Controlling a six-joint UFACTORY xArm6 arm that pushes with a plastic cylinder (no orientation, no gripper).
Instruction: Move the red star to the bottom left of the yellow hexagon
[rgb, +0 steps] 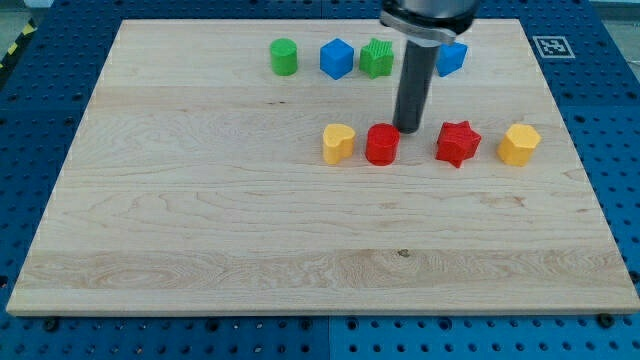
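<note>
The red star (458, 143) lies on the wooden board (250, 230) at the view's right, just left of the yellow hexagon (519, 144), with a small gap between them. My tip (408, 130) is down on the board between the red round block (381, 144) and the red star, close to the round block's upper right and a short way left of the star. The dark rod rises from it toward the view's top.
A yellow heart-shaped block (339, 143) sits left of the red round block. Along the view's top stand a green cylinder (284, 57), a blue cube (337, 58), a green star-like block (377, 58) and a blue block (453, 57) partly hidden by the rod.
</note>
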